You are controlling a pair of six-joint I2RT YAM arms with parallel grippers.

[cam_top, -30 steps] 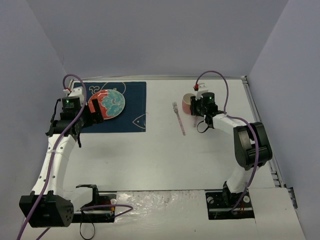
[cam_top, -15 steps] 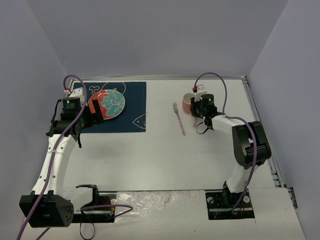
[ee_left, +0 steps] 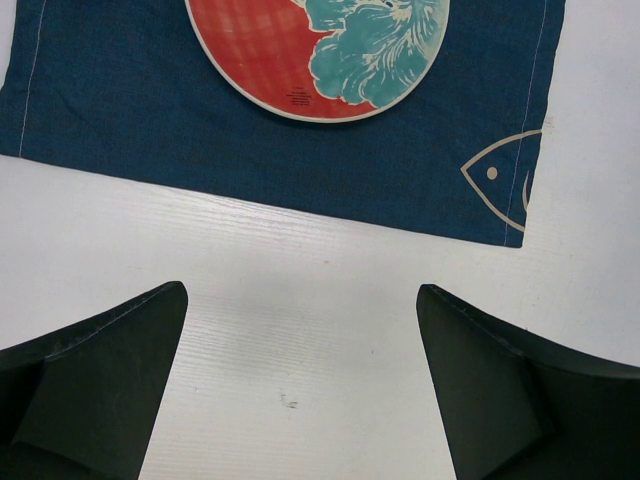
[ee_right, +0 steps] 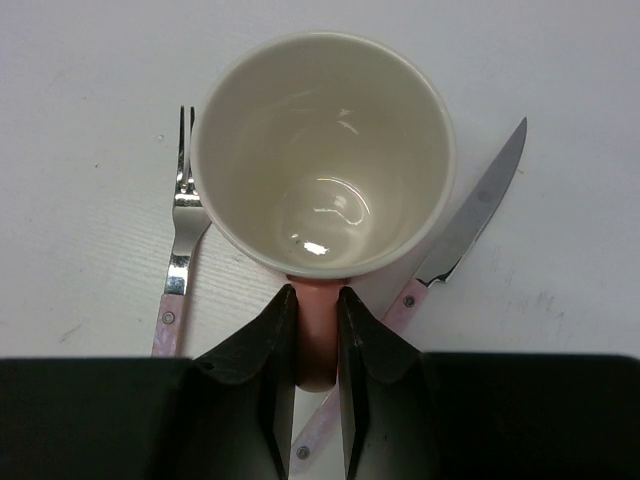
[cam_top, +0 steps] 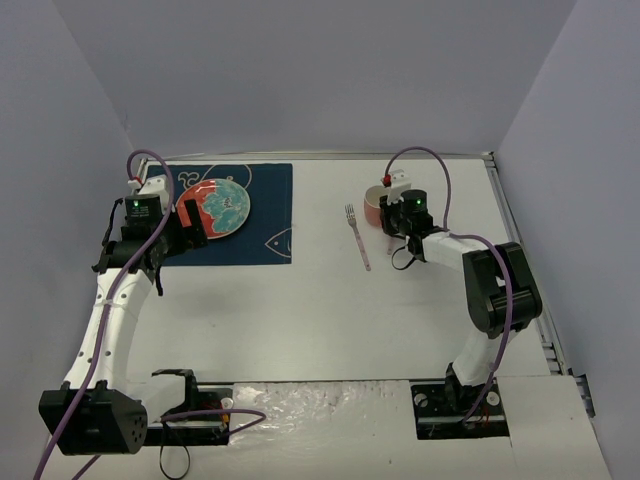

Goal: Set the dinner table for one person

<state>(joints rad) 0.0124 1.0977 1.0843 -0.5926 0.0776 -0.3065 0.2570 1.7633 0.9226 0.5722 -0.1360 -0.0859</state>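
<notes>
Right wrist shows the right gripper (ee_right: 312, 300) pinching the handle of the pink ceramic mug (ee_right: 322, 150), the left gripper (ee_left: 302, 291) gaping empty, only the round red-teal plate (ee_left: 300, 50) set on the blue cloth placemat (ee_left: 150, 130), and the pink-handled fork (ee_right: 178, 240) and knife (ee_right: 470, 215) unplaced elsewhere on the white dinner table (cam_top: 320, 320).

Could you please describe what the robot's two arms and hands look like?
Both the left arm and the right arm have white links with bulky black joint housings. A purple cable loops along each, and a small green light glows near each wrist. The left hand and right hand have matte black, wedge-shaped fingers.
</notes>
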